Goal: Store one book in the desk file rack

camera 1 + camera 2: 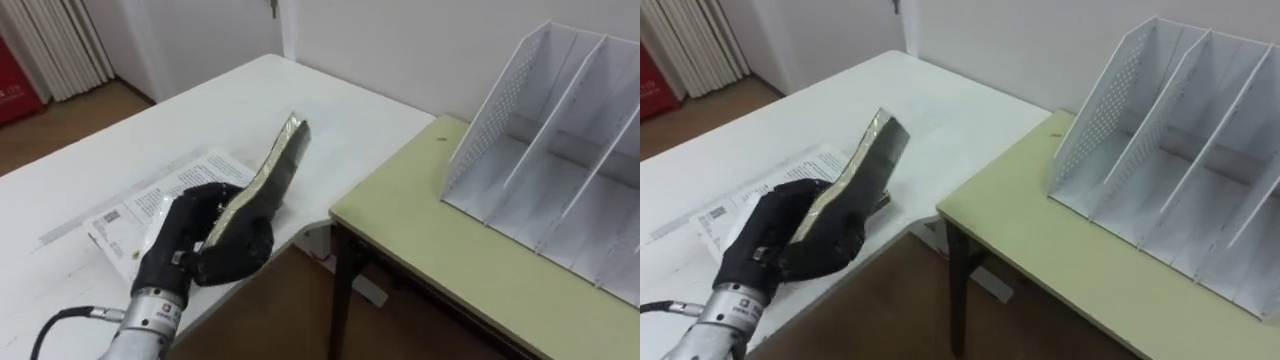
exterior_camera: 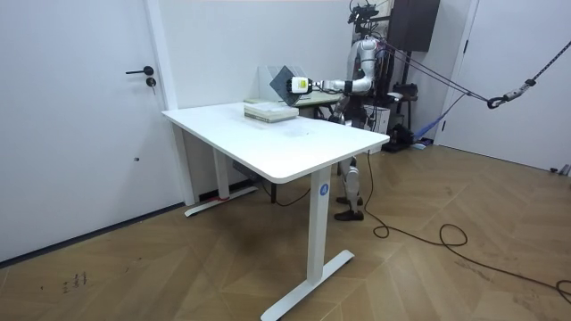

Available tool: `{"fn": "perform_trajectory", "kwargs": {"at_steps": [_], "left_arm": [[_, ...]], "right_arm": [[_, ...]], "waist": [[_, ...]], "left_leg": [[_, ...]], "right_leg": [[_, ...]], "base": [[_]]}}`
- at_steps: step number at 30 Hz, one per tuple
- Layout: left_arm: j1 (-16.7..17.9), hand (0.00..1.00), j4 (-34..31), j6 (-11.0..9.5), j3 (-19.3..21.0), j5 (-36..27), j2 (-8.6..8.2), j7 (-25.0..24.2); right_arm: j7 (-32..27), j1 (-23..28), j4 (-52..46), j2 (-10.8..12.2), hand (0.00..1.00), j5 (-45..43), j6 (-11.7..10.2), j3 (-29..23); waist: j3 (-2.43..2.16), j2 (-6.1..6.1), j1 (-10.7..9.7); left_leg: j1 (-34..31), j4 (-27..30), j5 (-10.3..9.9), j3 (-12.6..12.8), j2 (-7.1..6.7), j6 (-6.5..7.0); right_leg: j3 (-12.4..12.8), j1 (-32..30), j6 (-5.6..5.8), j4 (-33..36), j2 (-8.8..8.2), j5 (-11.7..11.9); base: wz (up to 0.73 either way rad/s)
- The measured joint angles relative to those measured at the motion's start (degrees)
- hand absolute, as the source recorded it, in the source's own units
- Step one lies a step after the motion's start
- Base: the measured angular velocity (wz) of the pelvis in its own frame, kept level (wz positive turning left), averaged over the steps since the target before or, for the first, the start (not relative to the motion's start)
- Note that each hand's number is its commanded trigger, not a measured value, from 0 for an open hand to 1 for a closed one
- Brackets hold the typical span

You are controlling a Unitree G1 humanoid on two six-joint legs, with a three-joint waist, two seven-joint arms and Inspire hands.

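Observation:
My left hand (image 1: 205, 245), in its black glove, is shut on a thin dark book (image 1: 275, 170) and holds it tilted on edge above the corner of the white table (image 1: 120, 140). The book's far end points up and away from me. The white file rack (image 1: 560, 170) stands on the yellow-green desk (image 1: 450, 260) to the right, its slots open toward me, well apart from the book. From the room view, the book (image 2: 284, 82) is raised above a low stack of books (image 2: 270, 111) at the table's far end.
A printed white book or sheet (image 1: 150, 200) lies on the white table under my hand. The white table meets the desk's left edge, with brown floor (image 1: 290, 310) below them. A white wall runs behind both. The robot stands at the white table's far end.

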Motion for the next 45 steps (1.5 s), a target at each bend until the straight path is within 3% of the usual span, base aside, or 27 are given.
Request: {"fn": "perform_trajectory", "kwargs": {"at_steps": [4, 6, 11, 21, 25, 29, 35, 41, 45], "left_arm": [[0.0, 1.0, -0.1, -1.2, -1.3, -10.2, 1.54, -4.7], [0.0, 1.0, -0.1, -1.7, -1.2, -11.0, 1.76, -7.0], [0.0, 1.0, -0.1, -1.7, -1.1, -17.2, 2.31, -15.3], [0.0, 1.0, -0.1, -2.4, -1.7, -22.2, 2.4, -25.8], [0.0, 1.0, -0.2, -2.4, -1.7, -23.1, 2.48, -28.4], [0.1, 1.0, -0.2, -2.4, -1.2, -29.1, 2.94, -33.8], [0.1, 1.0, -0.1, -2.4, -1.2, -36.6, 3.71, -37.5], [0.3, 1.0, 0.1, -2.3, -1.9, -37.3, 5.74, -38.9], [0.3, 1.0, 0.1, -2.0, -2.5, -37.3, 5.98, -40.0]], "right_arm": [[4.7, 1.3, -8.5, 1.5, 0.0, 3.0, -0.7, 2.1], [6.9, 1.7, -12.1, 1.5, 0.0, 3.1, -0.8, 2.5], [13.3, 3.7, -25.3, 1.6, 0.0, 7.0, -1.0, 2.5], [18.6, 3.6, -37.5, 1.6, 0.0, 25.3, -1.0, 2.4], [20.8, 3.1, -43.3, 1.6, 0.0, 33.9, -1.0, 2.0], [24.0, 2.3, -45.3, 1.2, 0.0, 38.0, -0.9, 1.3], [27.9, 2.2, -50.7, -1.3, 0.0, 45.1, -0.8, 0.1], [29.6, 2.1, -52.2, -1.5, 0.0, 51.6, -0.8, 1.3], [30.3, 2.1, -53.0, -1.8, 0.0, 54.4, -0.8, 2.5]], "waist": [[-0.03, 0.33, 0.1], [-0.05, 0.58, 0.3], [0.46, 1.5, 0.2], [0.39, 1.53, 0.3], [0.34, 1.5, 0.6], [0.25, 1.26, 0.6], [0.22, 1.31, 1.7], [0.09, 1.54, 2.4], [0.1, 1.54, 3.2]], "left_leg": [[0.1, 0.0, 0.0, 0.0, 0.05, -0.01], [0.1, 0.0, 0.0, 0.0, 0.06, -0.01], [0.0, -0.1, 0.0, -0.1, 0.13, -0.03], [0.0, 0.2, 0.0, 0.4, 0.19, -0.02], [0.1, 0.3, 0.0, 1.0, 0.24, -0.01], [0.2, 0.3, 0.0, 1.1, 0.24, -0.01], [0.2, 0.2, 0.0, 1.2, 0.48, -0.01], [0.8, 0.2, 0.0, 1.3, 0.52, -0.01], [0.7, 0.1, 0.0, 1.2, 0.52, -0.01]], "right_leg": [[0.6, 0.0, -0.06, 0.0, 0.01, 0.0], [0.7, 0.0, -0.1, 0.1, 0.02, 0.1], [0.7, -0.5, -0.09, 0.9, -0.01, 0.1], [1.0, -0.8, -0.06, 1.4, -0.06, 0.1], [2.3, -1.4, -0.07, 1.9, 0.02, 0.1], [2.9, -1.4, -0.05, 2.4, -0.02, 0.1], [3.0, -1.6, -0.08, 2.9, 0.06, 0.2], [2.9, -1.4, -0.1, 2.7, 0.11, 0.3], [2.9, -1.4, -0.1, 2.6, 0.11, 0.3]], "base": [[-0.02], [0.0], [0.0], [-0.01], [-0.15], [-0.07], [-0.03], [0.0], [0.0]]}}
